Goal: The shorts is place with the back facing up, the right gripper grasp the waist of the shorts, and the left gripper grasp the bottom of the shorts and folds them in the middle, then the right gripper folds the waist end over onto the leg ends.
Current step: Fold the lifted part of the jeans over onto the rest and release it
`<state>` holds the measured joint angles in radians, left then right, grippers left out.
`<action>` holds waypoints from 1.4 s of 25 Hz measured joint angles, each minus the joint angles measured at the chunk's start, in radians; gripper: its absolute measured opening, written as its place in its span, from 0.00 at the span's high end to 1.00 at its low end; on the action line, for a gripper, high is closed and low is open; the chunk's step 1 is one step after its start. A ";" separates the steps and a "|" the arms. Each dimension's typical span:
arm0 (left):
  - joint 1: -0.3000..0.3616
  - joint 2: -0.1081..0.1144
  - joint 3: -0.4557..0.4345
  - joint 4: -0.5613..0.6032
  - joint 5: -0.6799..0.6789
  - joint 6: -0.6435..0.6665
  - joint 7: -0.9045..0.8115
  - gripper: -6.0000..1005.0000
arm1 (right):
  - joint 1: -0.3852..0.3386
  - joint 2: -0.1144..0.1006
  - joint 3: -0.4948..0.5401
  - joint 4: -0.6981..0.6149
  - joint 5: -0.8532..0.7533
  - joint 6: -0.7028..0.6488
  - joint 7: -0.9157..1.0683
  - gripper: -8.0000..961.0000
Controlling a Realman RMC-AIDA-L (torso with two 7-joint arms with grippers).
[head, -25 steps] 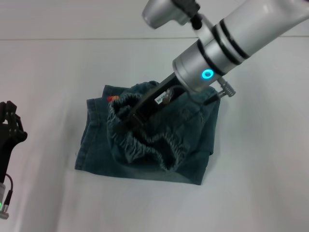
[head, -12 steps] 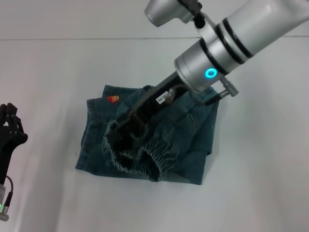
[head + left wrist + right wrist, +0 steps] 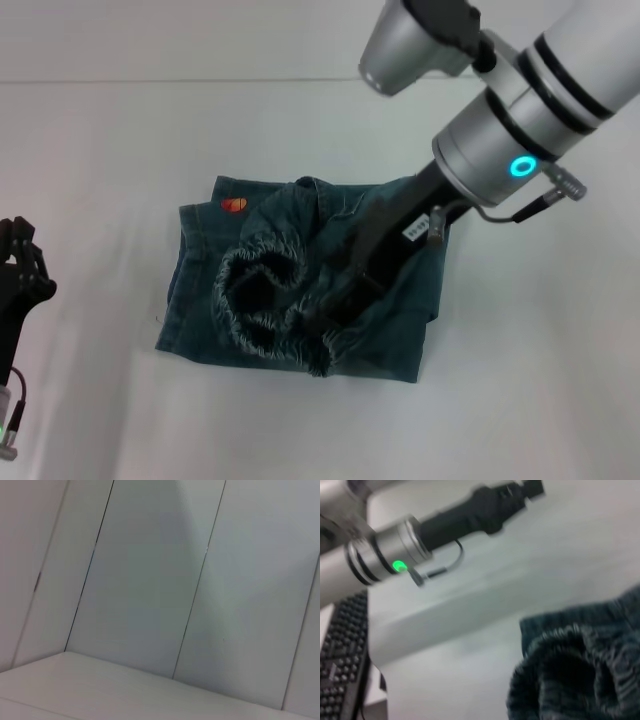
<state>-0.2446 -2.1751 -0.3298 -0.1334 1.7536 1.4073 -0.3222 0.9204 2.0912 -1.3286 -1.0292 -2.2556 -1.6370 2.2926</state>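
White tabletop point(image 3: 520, 400) is filling the scene, with the denim shorts point(image 3: 200, 310) lying folded near its centre. At about eight o'clock from the silver right arm point(image 3: 510, 140), the right gripper point(image 3: 335, 305) is moving above the cloth beside the bunched frayed leg hems; it is spread, not pinching. At nine o'clock, the left gripper point(image 3: 18, 285) is waiting well apart, its jaws nearly closed. One risk: the frayed leg hems are standing puffed and curled, so they may spring open.
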 joint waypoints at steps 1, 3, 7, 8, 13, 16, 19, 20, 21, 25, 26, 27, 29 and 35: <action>-0.003 0.000 0.000 0.000 -0.001 0.000 0.000 0.90 | -0.003 0.001 -0.017 -0.007 -0.009 0.008 0.015 0.11; -0.007 0.000 -0.001 0.000 -0.001 -0.001 0.000 0.90 | -0.004 0.006 -0.065 -0.012 -0.022 0.033 0.046 0.08; -0.014 0.001 -0.003 -0.002 0.002 -0.002 0.000 0.90 | -0.003 0.008 -0.178 -0.009 -0.025 0.117 0.116 0.02; -0.014 0.001 -0.002 -0.004 0.002 -0.001 0.000 0.90 | -0.002 0.008 -0.197 -0.008 -0.025 0.136 0.130 0.02; -0.017 0.000 -0.001 -0.011 0.005 0.010 0.000 0.90 | 0.023 0.012 -0.223 0.050 -0.018 0.190 0.152 0.02; -0.019 0.000 0.001 -0.013 0.006 0.011 0.000 0.90 | 0.046 0.013 -0.232 0.106 -0.017 0.213 0.159 0.03; -0.020 0.000 0.002 -0.013 0.006 0.011 0.000 0.90 | 0.052 0.014 -0.237 0.118 -0.017 0.220 0.160 0.15; -0.020 0.000 0.002 -0.013 0.006 0.011 0.000 0.90 | 0.052 0.014 -0.238 0.114 -0.017 0.220 0.160 0.22; -0.020 0.000 0.002 -0.013 0.006 0.008 0.000 0.90 | 0.052 0.014 -0.238 0.114 -0.017 0.220 0.160 0.24; -0.019 0.000 0.002 -0.013 0.006 0.003 0.000 0.90 | 0.054 0.012 -0.238 0.111 -0.017 0.219 0.160 0.33; -0.019 0.000 0.002 -0.013 0.006 0.002 0.000 0.90 | 0.055 0.012 -0.239 0.113 -0.017 0.220 0.160 0.36; -0.018 0.000 0.002 -0.013 0.006 0.002 0.000 0.90 | 0.055 0.012 -0.239 0.115 -0.018 0.223 0.160 0.38; -0.017 0.000 0.002 -0.013 0.006 0.002 0.000 0.90 | 0.057 0.012 -0.239 0.118 -0.020 0.226 0.160 0.43; -0.015 0.000 0.001 -0.012 0.006 0.001 0.000 0.90 | 0.057 0.013 -0.242 0.119 -0.023 0.228 0.160 0.65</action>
<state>-0.2594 -2.1752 -0.3283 -0.1458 1.7595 1.4084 -0.3221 0.9772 2.1040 -1.5708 -0.9102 -2.2786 -1.4092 2.4528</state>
